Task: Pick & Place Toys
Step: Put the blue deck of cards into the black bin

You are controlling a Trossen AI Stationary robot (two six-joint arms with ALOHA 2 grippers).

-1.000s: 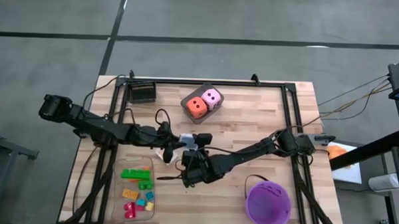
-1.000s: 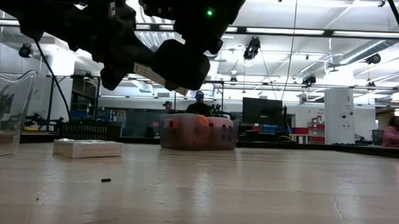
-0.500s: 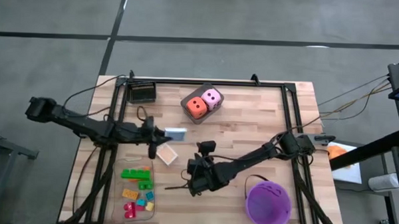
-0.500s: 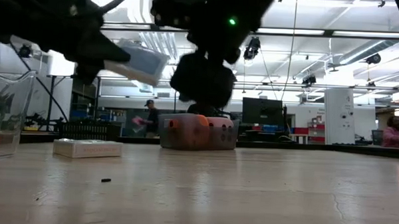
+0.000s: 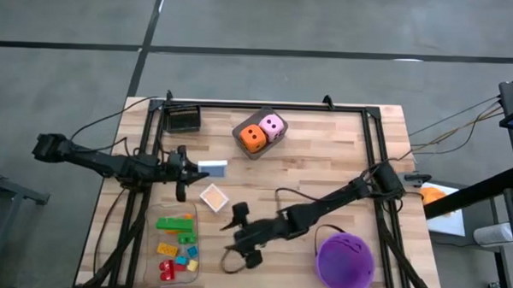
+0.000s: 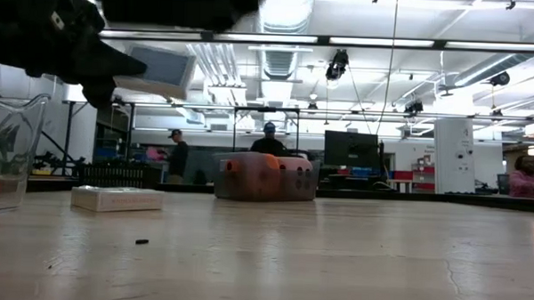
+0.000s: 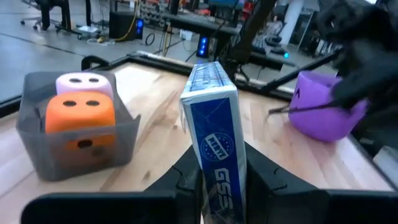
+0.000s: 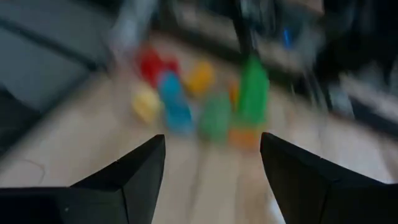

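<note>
High view, nearest edge first: right gripper (image 5: 239,237) with fingers spread wide and nothing between them, just right of the clear tray (image 5: 155,243) and its small bricks (image 5: 176,239); purple bucket (image 5: 345,260) further right. Swung nearer and leftward since half a second ago, away from the table's middle where both arms met a second ago.

Mid-table: orange tile (image 5: 213,196) flat on the wood, unmoved across all three moments. Just left of it and a little farther, left gripper (image 5: 185,169) clamped on the blue tile (image 5: 211,168) — held on edge and clear of the table, as the left wrist and low views confirm. Drawn back leftward from its earlier central spot, tile in its grip.

Far side: orange die (image 5: 253,139) and pink die (image 5: 272,125) together in their grey tub (image 5: 238,133), untouched.

Reads as a hand-over just finished — blue tile now solely with the left arm, placing probably next, right arm free for another toy.
</note>
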